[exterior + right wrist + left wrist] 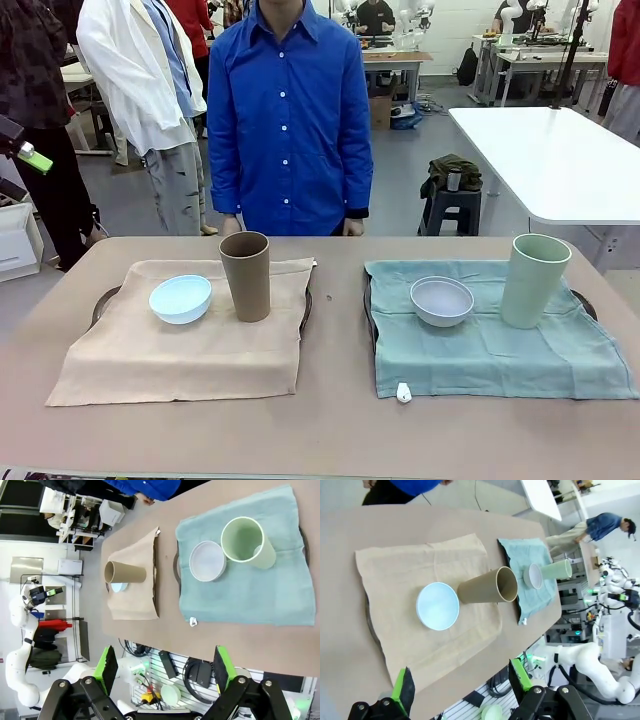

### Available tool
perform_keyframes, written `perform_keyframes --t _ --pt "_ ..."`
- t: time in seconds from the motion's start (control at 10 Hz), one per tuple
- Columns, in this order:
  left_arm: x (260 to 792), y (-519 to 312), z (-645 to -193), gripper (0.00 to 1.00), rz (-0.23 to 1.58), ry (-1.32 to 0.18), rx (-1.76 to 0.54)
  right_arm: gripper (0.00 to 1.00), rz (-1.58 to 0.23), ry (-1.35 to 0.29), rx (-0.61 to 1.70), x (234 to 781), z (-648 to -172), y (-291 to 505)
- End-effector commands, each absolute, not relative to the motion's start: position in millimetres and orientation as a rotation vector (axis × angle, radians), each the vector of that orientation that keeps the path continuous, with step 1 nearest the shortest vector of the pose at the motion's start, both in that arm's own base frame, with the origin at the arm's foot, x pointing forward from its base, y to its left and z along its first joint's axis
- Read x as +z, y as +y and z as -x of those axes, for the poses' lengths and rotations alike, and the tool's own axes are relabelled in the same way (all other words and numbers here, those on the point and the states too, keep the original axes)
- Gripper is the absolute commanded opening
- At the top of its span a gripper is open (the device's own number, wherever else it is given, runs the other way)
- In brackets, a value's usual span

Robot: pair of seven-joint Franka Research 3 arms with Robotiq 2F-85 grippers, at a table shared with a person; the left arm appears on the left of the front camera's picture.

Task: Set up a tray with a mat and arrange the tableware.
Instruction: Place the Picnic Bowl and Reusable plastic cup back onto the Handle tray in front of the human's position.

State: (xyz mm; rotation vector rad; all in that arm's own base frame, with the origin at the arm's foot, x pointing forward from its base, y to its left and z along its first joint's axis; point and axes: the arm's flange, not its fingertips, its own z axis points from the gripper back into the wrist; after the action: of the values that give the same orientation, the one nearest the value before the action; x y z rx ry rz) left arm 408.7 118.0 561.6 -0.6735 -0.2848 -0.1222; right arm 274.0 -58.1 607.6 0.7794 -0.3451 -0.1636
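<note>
On the left, a tan mat point(190, 335) covers a dark tray point(304, 315). It carries a light blue bowl point(181, 298) and an upright brown cup point(246, 275). On the right, a teal mat point(495, 340) covers a second tray point(368, 305), with a whitish-grey bowl point(442, 300) and a pale green cup point(533, 280). My left gripper point(462, 685) hangs open high above the table's near edge, angled toward the tan mat point(425, 600), blue bowl point(437, 606) and brown cup point(487, 586). My right gripper point(165, 667) is open too, high up and angled toward the teal mat point(245, 585), grey bowl point(207, 561) and green cup point(247, 542).
A person in a blue shirt point(288, 120) stands at the far side, hands at the table edge. A small white tag point(403, 392) sits at the teal mat's front corner. Bare tabletop point(320, 440) runs along the near edge and between the trays.
</note>
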Motion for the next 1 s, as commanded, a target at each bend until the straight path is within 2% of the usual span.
perform_keyframes --t 0.0,0.2,0.4,0.6,0.9 --pt "559.5 113.5 -405.7 1.00 0.683 -0.306 -0.112 1.00 -0.794 -0.345 -0.163 607.8 -278.1 -53.1" --pt "558.0 124.3 -425.8 1.00 0.735 -0.267 -0.101 1.00 -0.774 -0.343 -0.160 607.8 -274.9 -53.8" --pt "551.1 159.3 -444.7 1.00 0.861 -0.207 0.049 1.00 -0.861 -0.228 -0.163 595.6 -289.3 -125.9" --pt "534.7 197.5 -456.9 1.00 0.978 -0.109 0.160 1.00 -0.950 -0.197 -0.254 581.5 -296.8 -186.7" --pt "516.2 244.0 -462.1 1.00 1.085 -0.019 0.206 1.00 -0.988 -0.180 -0.311 565.1 -296.3 -238.8"
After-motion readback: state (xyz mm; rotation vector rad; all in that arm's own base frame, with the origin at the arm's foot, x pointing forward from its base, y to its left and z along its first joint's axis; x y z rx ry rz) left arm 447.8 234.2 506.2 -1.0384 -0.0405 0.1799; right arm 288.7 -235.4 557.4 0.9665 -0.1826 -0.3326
